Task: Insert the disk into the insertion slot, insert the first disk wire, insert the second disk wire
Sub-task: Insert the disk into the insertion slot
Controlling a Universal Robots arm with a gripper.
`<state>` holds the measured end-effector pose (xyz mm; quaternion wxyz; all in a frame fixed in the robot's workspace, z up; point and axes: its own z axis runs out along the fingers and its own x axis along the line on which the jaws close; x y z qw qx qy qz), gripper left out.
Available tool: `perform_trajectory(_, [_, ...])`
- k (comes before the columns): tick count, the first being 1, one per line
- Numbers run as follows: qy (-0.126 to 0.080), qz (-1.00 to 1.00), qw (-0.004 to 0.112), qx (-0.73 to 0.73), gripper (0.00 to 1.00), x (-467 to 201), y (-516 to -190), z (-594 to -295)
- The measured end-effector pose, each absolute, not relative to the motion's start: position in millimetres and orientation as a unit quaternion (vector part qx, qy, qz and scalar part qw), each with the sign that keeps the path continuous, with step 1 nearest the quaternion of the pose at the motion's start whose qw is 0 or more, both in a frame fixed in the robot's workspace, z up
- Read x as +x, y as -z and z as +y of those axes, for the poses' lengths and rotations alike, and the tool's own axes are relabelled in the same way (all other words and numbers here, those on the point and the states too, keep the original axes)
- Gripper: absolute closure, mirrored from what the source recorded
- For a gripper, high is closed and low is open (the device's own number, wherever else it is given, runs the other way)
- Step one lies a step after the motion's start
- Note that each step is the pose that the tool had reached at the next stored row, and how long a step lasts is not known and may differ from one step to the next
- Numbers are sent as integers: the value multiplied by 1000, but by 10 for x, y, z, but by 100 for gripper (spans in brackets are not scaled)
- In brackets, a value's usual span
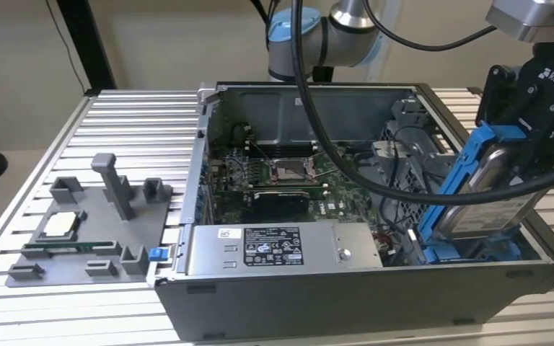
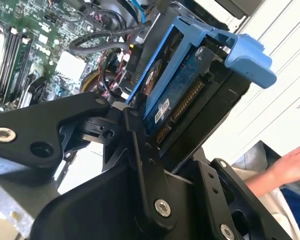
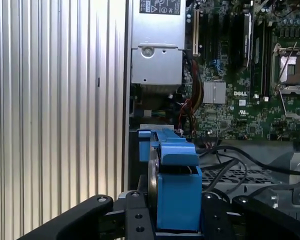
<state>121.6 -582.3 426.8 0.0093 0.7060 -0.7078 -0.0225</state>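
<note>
As the gripper (image 1: 525, 140) hangs over the open computer case (image 1: 354, 299) at the exterior view's right, its fingers are clenched on the disk (image 1: 493, 198); in the second wrist view the black fingers (image 2: 135, 145) flank the disk (image 2: 162, 97) at the end bearing the connector row.

Disk position: tilted, upper end in the grip, lower end down inside the case just above the insertion slot (image 1: 455, 252) with its blue tabs; whether it touches the slot cannot be told; not seated.

Power-supply box (image 1: 267, 249) lies along the case's near wall, beside the slot; motherboard (image 1: 277, 173) lies beyond it; a person's hand (image 2: 290, 165) is well apart.

Handling, as judgement: disk is stiff and dense, likely heavy for its size; bare metal faces probably slick; blue frame likely flexes a little; connector pins and underside board are fragile; best held across the flat faces through the frame rails, clear of the connector; a tilted entry could jam against the tabs.
</note>
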Motion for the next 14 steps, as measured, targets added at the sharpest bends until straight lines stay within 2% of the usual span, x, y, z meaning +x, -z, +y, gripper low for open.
perform_trajectory(14, [30,-707,2,706,100,1268,-4136,-5792])
